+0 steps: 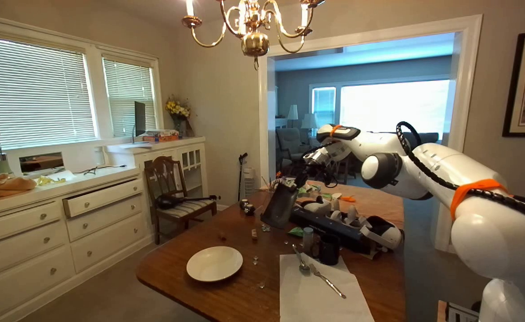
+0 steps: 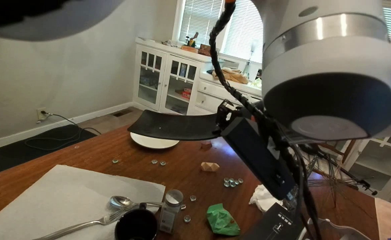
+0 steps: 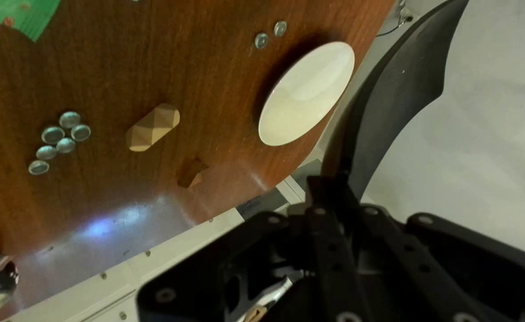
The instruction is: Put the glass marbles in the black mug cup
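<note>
Small clear glass marbles lie scattered on the wooden table. Several of these marbles (image 3: pixel 65 134) form a cluster in the wrist view, and two more sit beside the white plate. In an exterior view, further loose marbles (image 2: pixel 187 218) rest near a glass shaker. The black mug (image 1: pixel 329 248) stands upright at the corner of a white sheet; its dark interior shows nothing clearly in an exterior view. My gripper (image 3: pixel 334 183) is shut on one end of a curved black panel (image 2: pixel 175 126), which is raised above the table, apart from mug and marbles.
A white plate (image 1: pixel 215 264) sits near the table edge. Spoon and fork (image 1: pixel 327 280) lie on the white sheet (image 1: pixel 325 304), with the glass shaker (image 2: pixel 171 213) touching close by the mug. Also there: green packet (image 2: pixel 222 220), wooden block (image 3: pixel 152 127), dark box and white headset (image 1: pixel 381 230).
</note>
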You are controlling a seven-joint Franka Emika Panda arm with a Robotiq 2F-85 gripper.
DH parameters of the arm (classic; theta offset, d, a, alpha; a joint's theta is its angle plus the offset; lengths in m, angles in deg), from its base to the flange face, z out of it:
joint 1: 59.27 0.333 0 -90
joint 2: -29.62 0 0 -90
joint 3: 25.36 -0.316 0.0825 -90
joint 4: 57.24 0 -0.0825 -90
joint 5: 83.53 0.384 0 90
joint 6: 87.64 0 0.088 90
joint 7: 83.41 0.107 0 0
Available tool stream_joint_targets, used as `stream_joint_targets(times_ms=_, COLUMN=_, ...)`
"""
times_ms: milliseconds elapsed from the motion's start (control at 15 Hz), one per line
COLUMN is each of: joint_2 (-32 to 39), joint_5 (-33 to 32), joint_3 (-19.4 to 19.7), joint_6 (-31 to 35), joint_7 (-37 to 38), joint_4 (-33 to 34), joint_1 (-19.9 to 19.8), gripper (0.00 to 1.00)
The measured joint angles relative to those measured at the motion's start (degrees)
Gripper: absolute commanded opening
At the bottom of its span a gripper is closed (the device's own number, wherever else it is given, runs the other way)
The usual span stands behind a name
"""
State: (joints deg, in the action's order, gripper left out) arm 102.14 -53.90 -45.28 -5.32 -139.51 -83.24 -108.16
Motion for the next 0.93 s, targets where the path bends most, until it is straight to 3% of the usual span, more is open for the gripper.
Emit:
stream_joint_targets(times_ms=400, joint_2=1.74, joint_5=-2.39, joint_3=3.23, joint_6=-6.43, joint_7=-0.26, joint_4=0.02, joint_1=0.07, gripper=0.02)
stream_joint_targets(times_ms=933, joint_2=5.74, joint_5=-3.0, joint_3=3.34, joint_6=-10.55, joint_7=-1.4, joint_4=-0.02, joint_1=2.22, gripper=0.02)
